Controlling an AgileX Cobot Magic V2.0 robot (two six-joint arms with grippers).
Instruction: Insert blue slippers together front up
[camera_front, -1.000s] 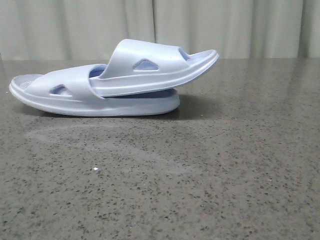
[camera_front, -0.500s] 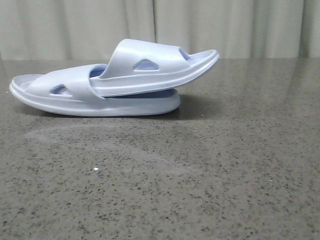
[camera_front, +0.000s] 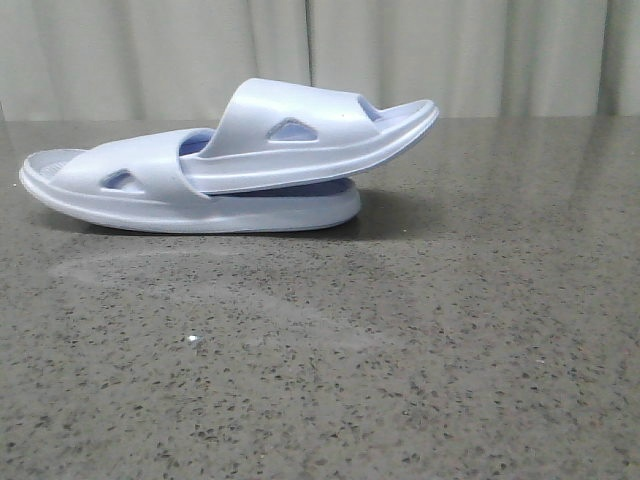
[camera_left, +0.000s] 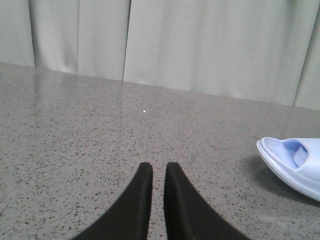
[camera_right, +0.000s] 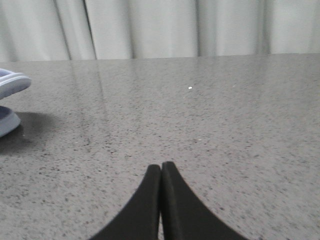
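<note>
Blue slippers (camera_front: 200, 170) sit nested on the grey surface (camera_front: 420, 340), the upper one pushed under the strap of the lower and tilting up toward the right. Both arms hang back, well apart from the pair; the left gripper (camera_left: 154, 172) shows a slim gap between its jaws, the right gripper (camera_right: 160, 170) has jaws together. The joining looks done, so nothing seems left but to stay clear.
</note>
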